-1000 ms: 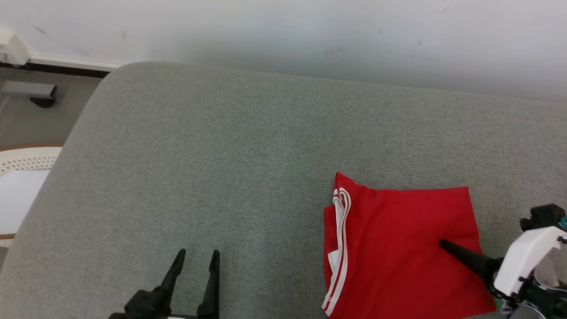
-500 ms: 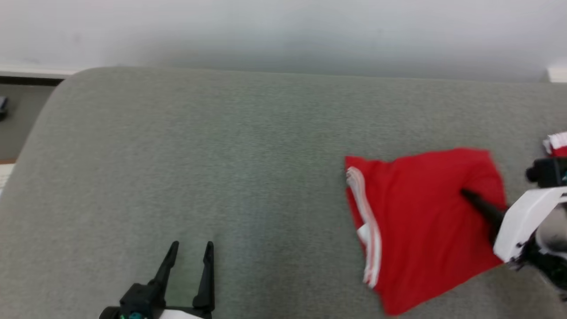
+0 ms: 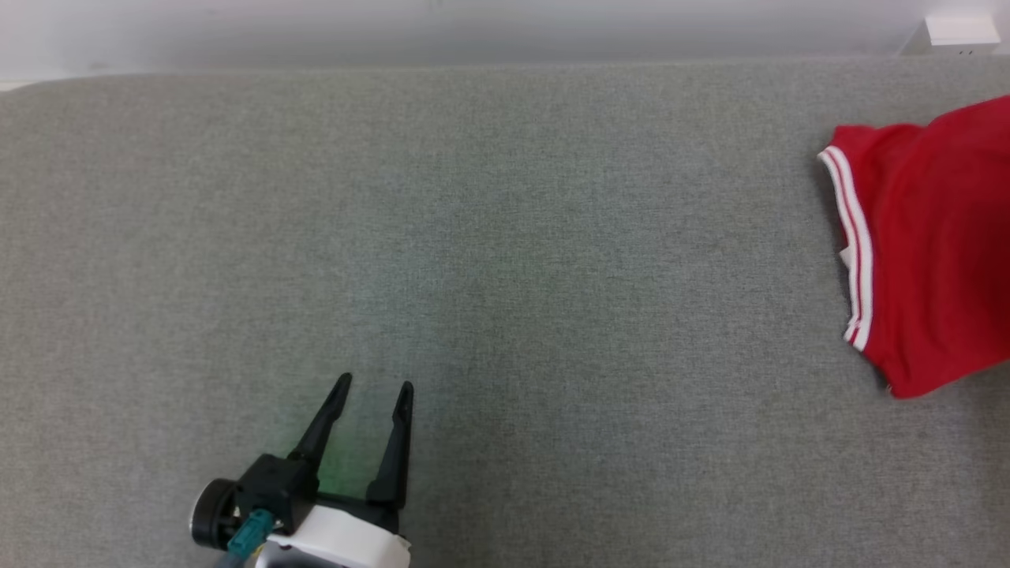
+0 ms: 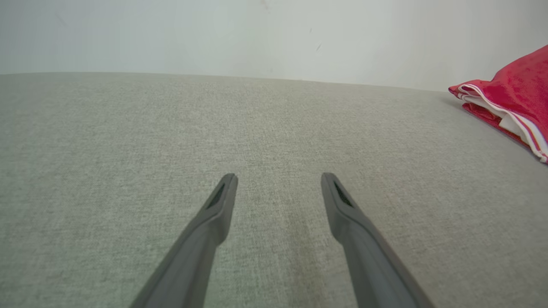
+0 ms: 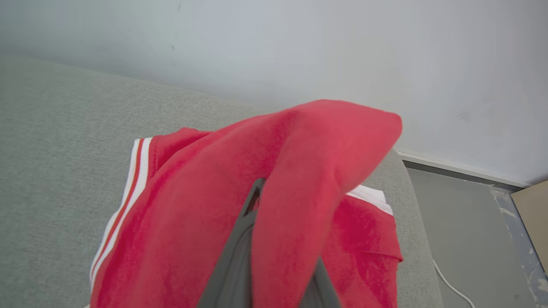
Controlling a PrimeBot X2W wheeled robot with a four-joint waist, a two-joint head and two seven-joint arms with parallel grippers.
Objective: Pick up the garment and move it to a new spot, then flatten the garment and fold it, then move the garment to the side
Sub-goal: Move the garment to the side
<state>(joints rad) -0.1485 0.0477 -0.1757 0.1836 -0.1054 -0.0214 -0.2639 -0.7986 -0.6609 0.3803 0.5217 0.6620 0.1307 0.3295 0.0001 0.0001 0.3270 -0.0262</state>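
**Folded garment could come undone or go off the cushion's right edge**

The biggest risk is the fold coming apart. The right jaws are clenched on a single bunch of the red garment (image 3: 931,252), and in the right wrist view that bunch stands up in a peak over the fingers (image 5: 237,252) while the rest trails on the cushion (image 3: 505,237). Hauled by one point, the layers will probably slide over each other, and the white-striped edge may flip open.

The next risk is the drop. The garment lies at the cushion's right edge, toward the back, with bare floor (image 5: 462,222) just past it. A set-down any further right would likely leave part of it hanging over, and its weight could pull the rest down.

A smaller risk is snagging: cloth draped over a finger may cling when the jaws let go and get dragged back.

The left jaws are released and hold nothing, their fingers (image 3: 319,426) low over the front of the cushion, well apart from the garment and too far off to steady it.

A plain pale wall (image 5: 299,51) runs behind. The cushion is grey woven fabric, flat and uncluttered. A thin white cable (image 5: 449,282) lies on the floor.
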